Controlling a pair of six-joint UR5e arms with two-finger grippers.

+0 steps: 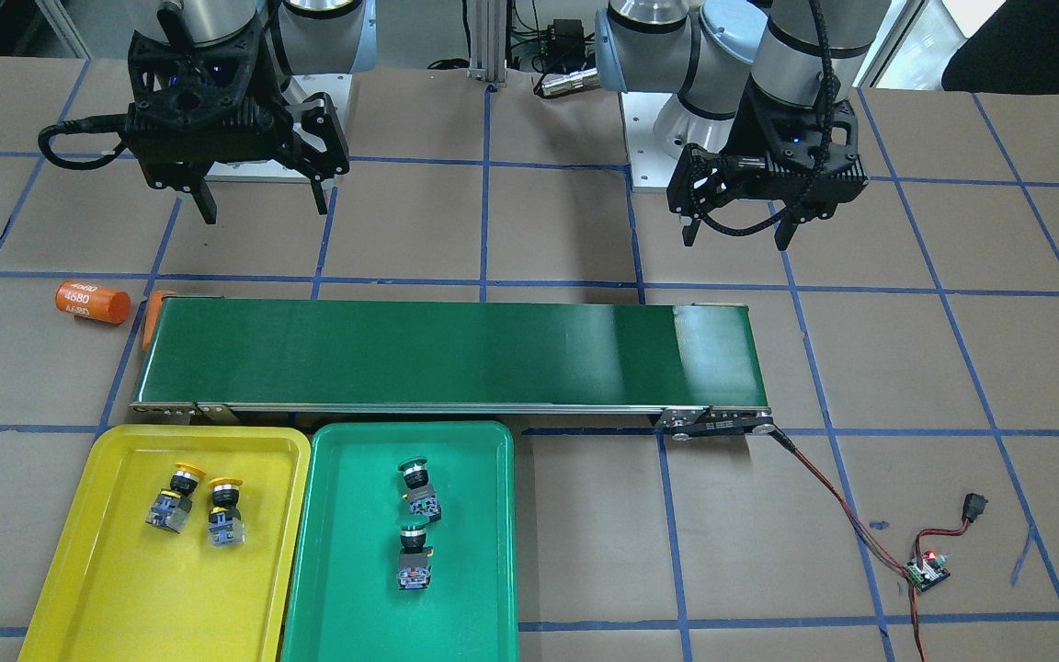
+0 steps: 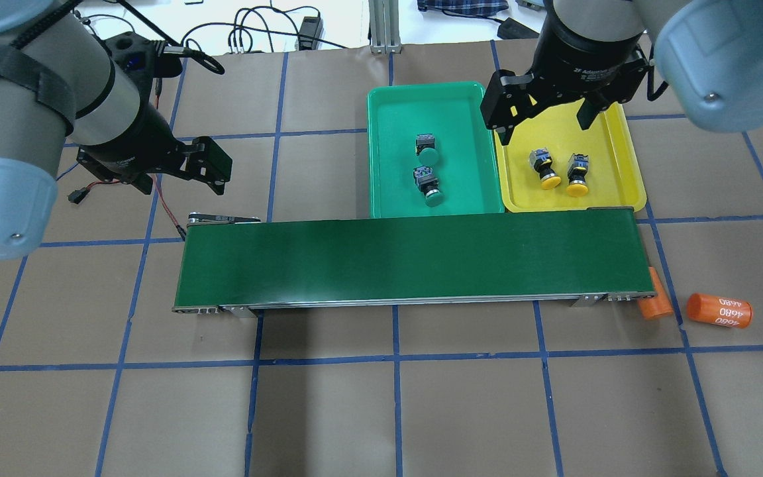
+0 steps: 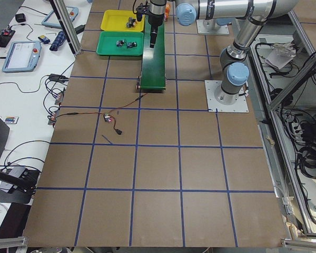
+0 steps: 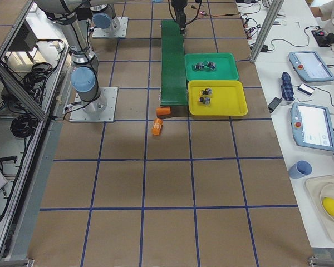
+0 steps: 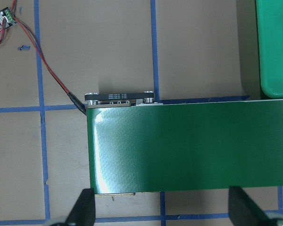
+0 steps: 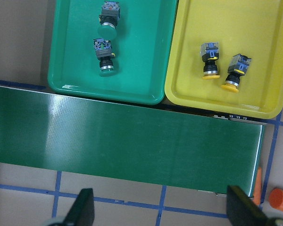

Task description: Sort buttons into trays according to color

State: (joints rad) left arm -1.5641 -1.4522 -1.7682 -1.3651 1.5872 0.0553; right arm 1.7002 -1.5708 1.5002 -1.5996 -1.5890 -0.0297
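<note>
Sort looks done to us: both yellow buttons (image 1: 176,496) lie in the yellow tray (image 1: 125,588) at lower left, both green buttons (image 1: 419,489) in the green tray (image 1: 465,570) beside it. Left gripper (image 1: 735,234) at upper right and right gripper (image 1: 265,210) at upper left hang with fingers spread, empty. We'd retract straight up, with no sweep across the trays or belt (image 1: 447,345).

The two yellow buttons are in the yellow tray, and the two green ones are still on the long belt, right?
Not quite. The green buttons lie in the green tray, not on the belt, as the front-facing view shows. The yellow buttons are in the yellow tray, as you said.
</note>
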